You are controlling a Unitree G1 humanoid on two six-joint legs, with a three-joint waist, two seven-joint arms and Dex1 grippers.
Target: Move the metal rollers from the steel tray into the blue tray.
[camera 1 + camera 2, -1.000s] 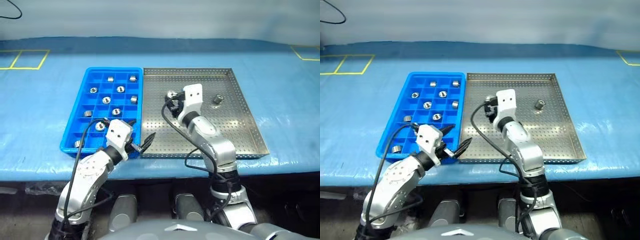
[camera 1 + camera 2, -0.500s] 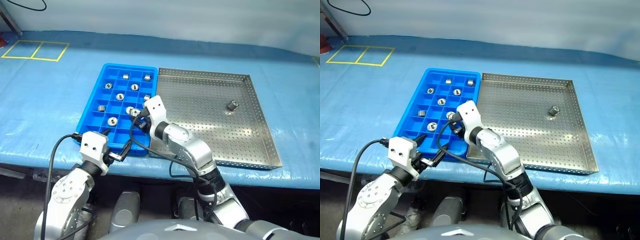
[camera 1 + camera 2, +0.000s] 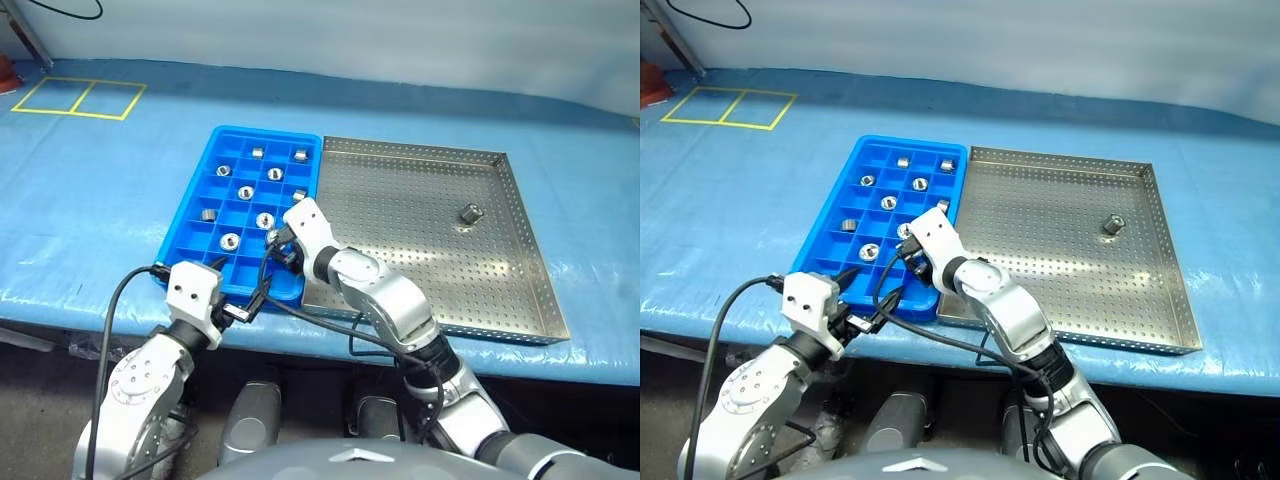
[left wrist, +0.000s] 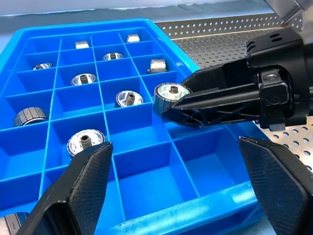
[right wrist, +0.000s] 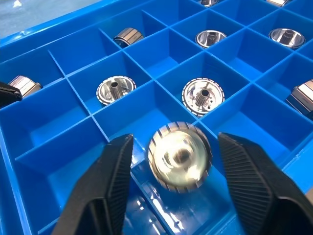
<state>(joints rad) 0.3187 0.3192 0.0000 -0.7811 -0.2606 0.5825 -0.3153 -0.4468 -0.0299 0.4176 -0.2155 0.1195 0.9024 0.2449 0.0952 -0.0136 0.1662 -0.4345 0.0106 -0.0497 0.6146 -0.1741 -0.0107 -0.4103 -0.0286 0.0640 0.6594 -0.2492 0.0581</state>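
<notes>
Blue tray [image 3: 205, 180] left of, apparently touching, steel tray [image 3: 520, 290]; one roller [image 3: 469, 212] in steel tray.

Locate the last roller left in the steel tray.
In the left eye view, the roller sits alone toward the steel tray's far right side, near its rim.

I see shiny silver rollers [image 5: 179, 157] with ribbed rims in a bright blue gridded tray [image 3: 196, 224]. The steel tray [image 3: 500, 290] is silver, dotted with holes. Yellow lines [image 3: 75, 100] mark the blue cover [image 3: 90, 200].
</notes>
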